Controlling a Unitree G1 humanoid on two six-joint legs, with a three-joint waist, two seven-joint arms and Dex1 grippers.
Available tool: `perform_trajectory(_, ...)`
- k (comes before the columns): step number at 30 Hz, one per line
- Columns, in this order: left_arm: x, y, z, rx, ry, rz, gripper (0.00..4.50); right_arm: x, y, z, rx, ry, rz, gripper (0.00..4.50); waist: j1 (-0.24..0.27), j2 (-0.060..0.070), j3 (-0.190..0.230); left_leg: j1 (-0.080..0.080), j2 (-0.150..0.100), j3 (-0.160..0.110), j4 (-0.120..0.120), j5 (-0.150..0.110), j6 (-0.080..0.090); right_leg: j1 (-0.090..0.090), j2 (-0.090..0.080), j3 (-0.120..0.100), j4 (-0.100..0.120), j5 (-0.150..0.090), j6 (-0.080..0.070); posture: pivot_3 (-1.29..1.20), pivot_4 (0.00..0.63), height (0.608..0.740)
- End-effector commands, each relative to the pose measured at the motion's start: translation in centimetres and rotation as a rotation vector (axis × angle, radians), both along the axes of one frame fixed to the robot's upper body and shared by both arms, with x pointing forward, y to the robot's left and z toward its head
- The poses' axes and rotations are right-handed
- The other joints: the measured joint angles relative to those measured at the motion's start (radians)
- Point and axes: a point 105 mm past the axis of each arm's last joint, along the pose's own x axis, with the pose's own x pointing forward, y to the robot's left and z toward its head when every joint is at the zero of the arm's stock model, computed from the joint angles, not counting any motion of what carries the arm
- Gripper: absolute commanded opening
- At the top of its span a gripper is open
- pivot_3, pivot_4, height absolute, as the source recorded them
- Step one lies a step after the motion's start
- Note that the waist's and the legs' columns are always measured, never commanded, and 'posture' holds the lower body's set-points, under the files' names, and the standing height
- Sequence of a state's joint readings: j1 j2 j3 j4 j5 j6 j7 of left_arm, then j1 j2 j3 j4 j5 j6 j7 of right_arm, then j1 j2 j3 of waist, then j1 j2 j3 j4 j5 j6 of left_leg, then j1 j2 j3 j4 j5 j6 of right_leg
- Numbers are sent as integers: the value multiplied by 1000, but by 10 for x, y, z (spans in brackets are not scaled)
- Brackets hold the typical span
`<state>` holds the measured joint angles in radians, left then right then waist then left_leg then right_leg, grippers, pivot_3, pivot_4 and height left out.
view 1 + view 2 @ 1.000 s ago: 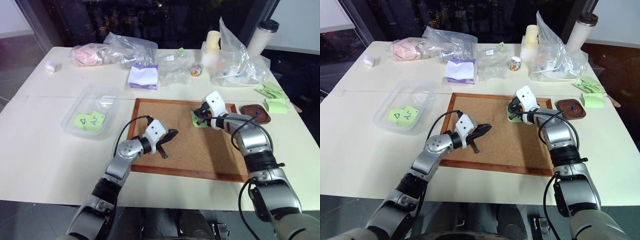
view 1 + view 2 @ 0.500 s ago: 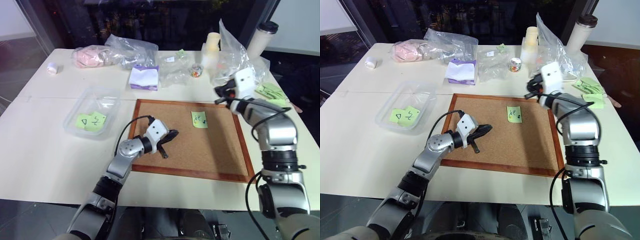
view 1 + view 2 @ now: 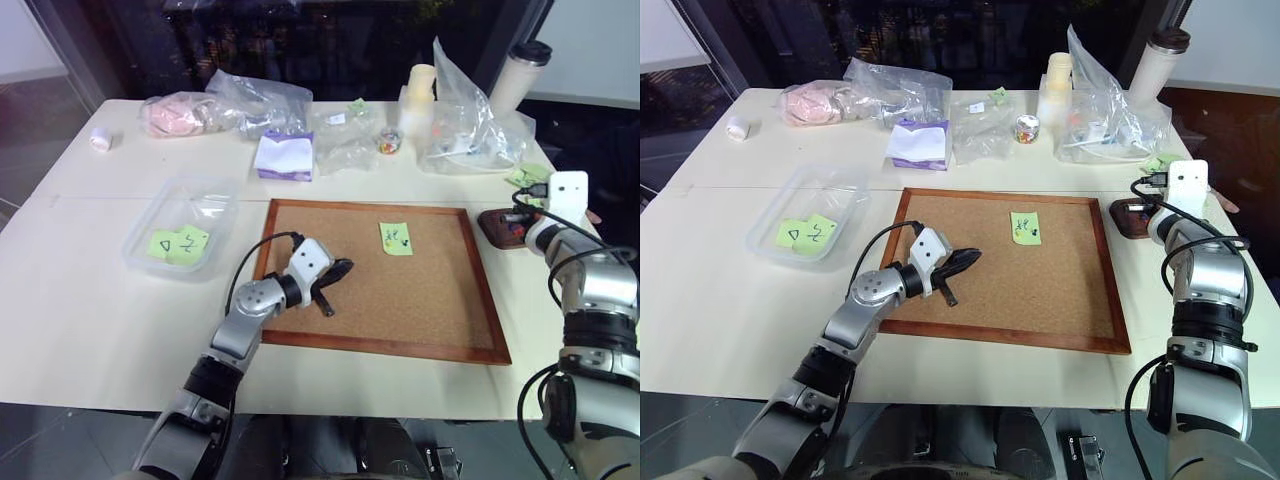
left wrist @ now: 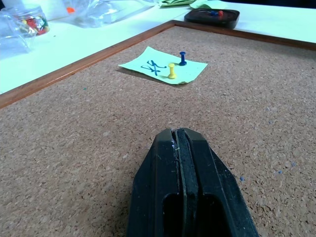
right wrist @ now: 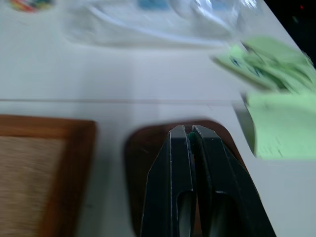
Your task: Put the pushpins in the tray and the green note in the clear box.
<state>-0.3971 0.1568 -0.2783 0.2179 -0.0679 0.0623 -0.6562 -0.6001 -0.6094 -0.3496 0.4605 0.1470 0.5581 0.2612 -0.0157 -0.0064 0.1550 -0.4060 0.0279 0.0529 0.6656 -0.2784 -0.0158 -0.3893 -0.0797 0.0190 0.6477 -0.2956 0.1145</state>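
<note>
The right gripper (image 5: 190,132) is clamped on a pushpin over the tray (image 5: 143,148); better to lower it before opening. The left gripper (image 4: 180,136) rests closed. The green note (image 4: 163,65) stays pinned by 2 pushpins (image 4: 177,63)

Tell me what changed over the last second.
The right gripper left the green note on the cork board and swung right to above the tray, shut on something small and green, apparently a pushpin. The note stayed pinned by a blue pin and a yellow pin. The left gripper stayed shut over the board.
</note>
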Motion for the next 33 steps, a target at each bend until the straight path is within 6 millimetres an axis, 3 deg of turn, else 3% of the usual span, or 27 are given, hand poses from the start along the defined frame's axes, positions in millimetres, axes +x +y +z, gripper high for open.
perform_trajectory(1, -1, 9, -23, 50, 77, 32, 0, 0, -9, 10, 17, -49, -36, 90, 0, 0, 0, 0, 0, 0, 0, 0, 0, 0, 0, 0, 0, 0, 0, 0, 150, 740)
perform_trajectory(4, -1, 9, -23, 51, 76, 34, 0, 0, -7, 8, 18, -44, -25, 90, -1, 0, 0, 0, 0, 0, 0, 0, 0, 0, 0, 0, 0, 0, 0, 0, 150, 740)
perform_trajectory(7, -1, 9, -24, 52, 76, 35, 0, 1, 1, 10, 29, -54, 7, 964, -1, 0, 0, 0, 0, 0, 0, 0, 0, 0, 0, 0, 0, 0, 0, 0, 150, 740)
perform_trajectory(14, -2, 9, -25, 53, 77, 34, 0, 1, 10, 18, 38, -77, 36, 4467, 0, 0, 0, 0, 0, 0, 0, 0, 0, 0, 0, 0, 0, 0, 0, 0, 150, 740)
perform_trajectory(18, -2, 9, -24, 51, 76, 35, 0, 1, 22, 29, 59, -108, 83, 4467, -1, 0, 0, 0, 0, 0, 0, 0, 0, 0, 0, 0, 0, 0, 0, 0, 150, 740)
perform_trajectory(25, -2, 13, -21, 43, 72, 50, 0, -11, 87, 41, 80, -112, 387, 4467, -1, 0, 0, 0, 1, -1, 0, 0, 0, 0, 1, 0, -1, 0, 0, 0, 150, 740)
perform_trajectory(28, -2, 15, -16, 42, 65, 52, 0, -16, 129, 31, 46, -80, 511, 4467, -3, 0, 0, -1, 2, -1, 0, 0, 0, -1, 1, 0, 0, 0, 0, 0, 150, 740)
perform_trajectory(33, -1, 17, -13, 57, 51, 46, 0, -20, 158, 12, -64, -34, 607, 2193, 0, 0, 0, -1, 2, -1, -1, 0, 0, -2, 2, 0, 0, 0, 0, 0, 150, 740)
